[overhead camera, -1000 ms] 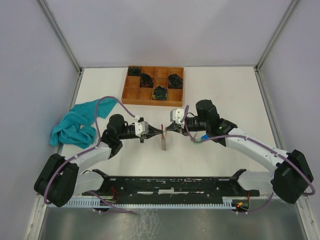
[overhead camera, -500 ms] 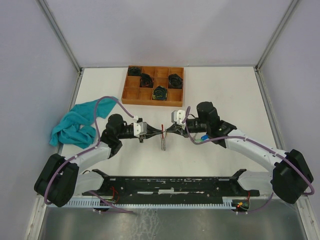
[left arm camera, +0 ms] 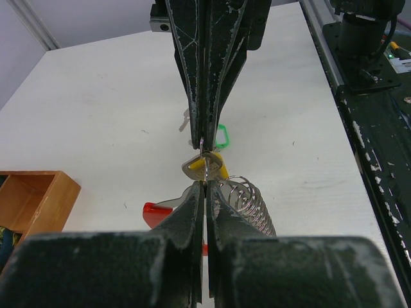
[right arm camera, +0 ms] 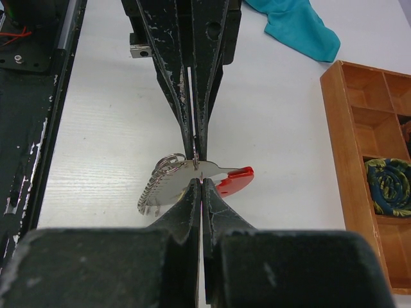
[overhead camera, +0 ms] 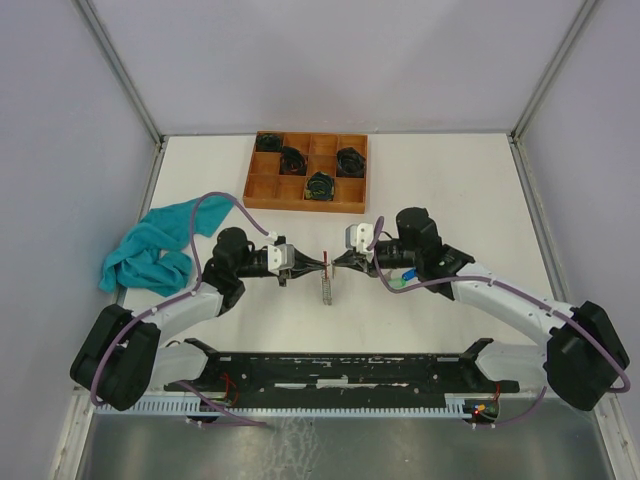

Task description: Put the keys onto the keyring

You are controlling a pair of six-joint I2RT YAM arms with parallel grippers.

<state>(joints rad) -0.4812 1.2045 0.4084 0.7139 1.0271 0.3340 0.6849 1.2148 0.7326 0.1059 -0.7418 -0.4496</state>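
Over the middle of the table my left gripper point(overhead camera: 322, 263) and right gripper point(overhead camera: 335, 262) meet tip to tip. The left is shut on a thin wire keyring point(left arm camera: 203, 156), seen edge-on between them, the right on a yellow-tagged key. In the left wrist view the left gripper point(left arm camera: 204, 184) faces the right gripper point(left arm camera: 201, 142). The yellow-tagged key point(left arm camera: 209, 169) is at the ring; whether it is threaded I cannot tell. A green-tagged key point(left arm camera: 222, 136) lies on the table beyond. From above, a blue-tagged key point(overhead camera: 407, 273) and the green one point(overhead camera: 397, 285) lie under the right arm.
Below the tips hangs the keyring's coiled wire with a red tag point(right arm camera: 234, 181). A wooden tray point(overhead camera: 262, 190) holding black coiled bundles point(overhead camera: 321, 185) sits at the back. A teal cloth point(overhead camera: 150, 250) lies left. A black rail point(overhead camera: 330, 368) runs along the near edge.
The right arm's wrist has shifted slightly right and nearer. Both grippers stay shut at the same meeting point.
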